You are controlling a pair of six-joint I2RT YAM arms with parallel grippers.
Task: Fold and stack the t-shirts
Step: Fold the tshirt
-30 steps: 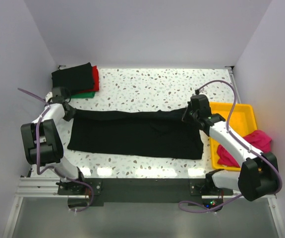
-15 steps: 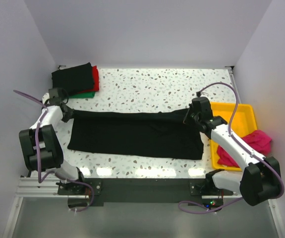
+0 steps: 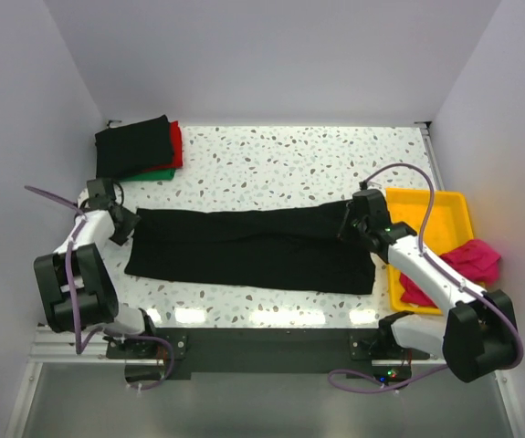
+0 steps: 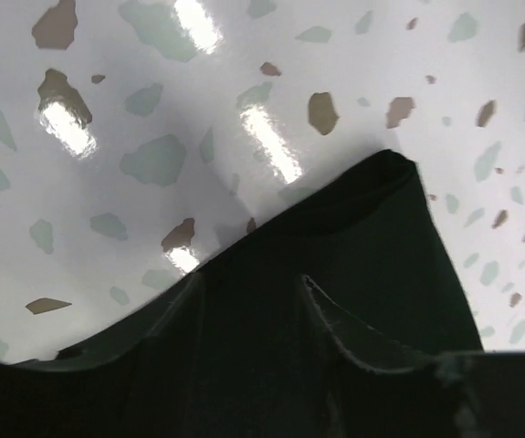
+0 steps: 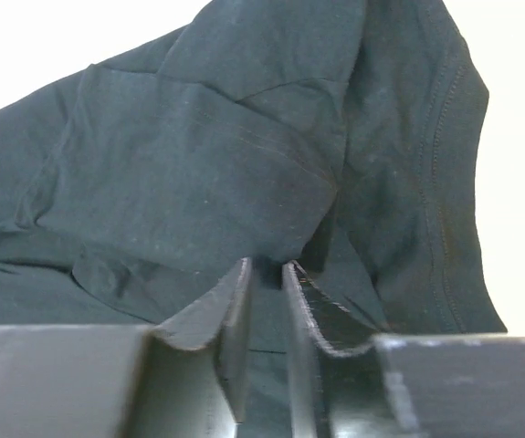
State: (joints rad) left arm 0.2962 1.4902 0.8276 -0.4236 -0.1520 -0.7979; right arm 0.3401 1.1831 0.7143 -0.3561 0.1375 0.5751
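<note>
Looking down on the black t-shirt (image 3: 248, 248), laid as a long band from 9 to 3 o'clock across the table (image 3: 271, 155). Stretched flat, probably to keep the crease straight for the next fold. Over to the left gripper (image 3: 123, 223) at 9: jaws well apart above the shirt's corner, gripping nothing visible. Across to the right gripper (image 3: 348, 221) at 3: parted only a slit, cloth at the tips, looking loose. Note the folded stack (image 3: 139, 146) parked at 11 and, at 4, a magenta shirt (image 3: 477, 260) in the yellow tray (image 3: 445, 205). No readable writing anywhere.

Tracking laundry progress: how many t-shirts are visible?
5: folded black shirt, red shirt and green shirt stacked far-left; long black shirt mid-table; magenta shirt in yellow tray. Others possibly hidden.
</note>
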